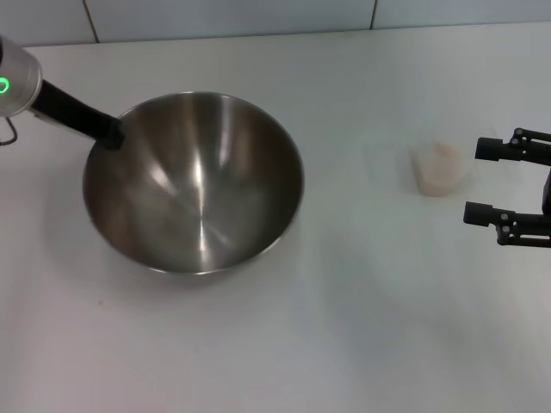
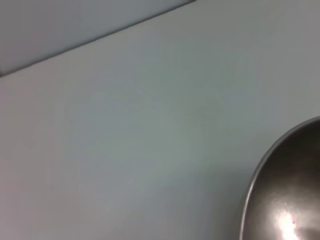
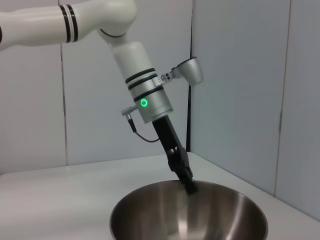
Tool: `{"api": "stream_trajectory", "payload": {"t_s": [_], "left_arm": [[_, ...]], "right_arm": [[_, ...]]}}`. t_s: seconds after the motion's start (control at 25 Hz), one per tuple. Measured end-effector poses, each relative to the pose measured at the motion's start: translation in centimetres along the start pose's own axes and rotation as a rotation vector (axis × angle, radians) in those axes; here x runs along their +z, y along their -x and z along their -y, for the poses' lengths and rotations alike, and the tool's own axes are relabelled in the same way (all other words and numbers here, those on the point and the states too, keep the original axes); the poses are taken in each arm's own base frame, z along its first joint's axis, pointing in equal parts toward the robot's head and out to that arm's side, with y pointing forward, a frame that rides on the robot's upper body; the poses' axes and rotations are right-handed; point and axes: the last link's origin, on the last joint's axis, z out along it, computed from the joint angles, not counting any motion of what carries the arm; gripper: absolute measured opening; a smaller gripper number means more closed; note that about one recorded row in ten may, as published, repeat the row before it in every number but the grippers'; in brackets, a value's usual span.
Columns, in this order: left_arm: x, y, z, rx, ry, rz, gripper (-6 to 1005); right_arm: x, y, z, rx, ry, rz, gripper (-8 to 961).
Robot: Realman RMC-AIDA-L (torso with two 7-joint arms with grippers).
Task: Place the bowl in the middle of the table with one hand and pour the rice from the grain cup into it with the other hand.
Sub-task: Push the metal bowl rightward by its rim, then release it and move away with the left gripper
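The steel bowl (image 1: 194,181) stands on the white table (image 1: 344,327), left of the middle. My left gripper (image 1: 112,134) is shut on its far left rim; the right wrist view shows this grip (image 3: 189,184) on the bowl (image 3: 200,217). The bowl's rim also shows in the left wrist view (image 2: 285,190). The clear grain cup (image 1: 441,172) stands upright at the right with pale rice (image 1: 444,157) inside. My right gripper (image 1: 486,181) is open just right of the cup, with the cup a little beyond its fingertips (image 1: 492,149).
The table's back edge meets a grey wall (image 1: 258,17). Bare tabletop lies between the bowl and the cup and along the front. The left arm (image 3: 145,95) reaches down to the bowl from the far left.
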Motion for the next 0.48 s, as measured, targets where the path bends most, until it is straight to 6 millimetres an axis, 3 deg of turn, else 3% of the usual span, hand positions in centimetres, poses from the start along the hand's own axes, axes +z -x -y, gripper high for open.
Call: {"api": "stream_trajectory", "payload": {"t_s": [0.48], "left_arm": [[-0.4,-3.3,-3.8,0.137,0.083,-0.048,42]], "right_arm": [[0.1,0.0,0.0,-0.014,0.002,-0.001,762]]}}
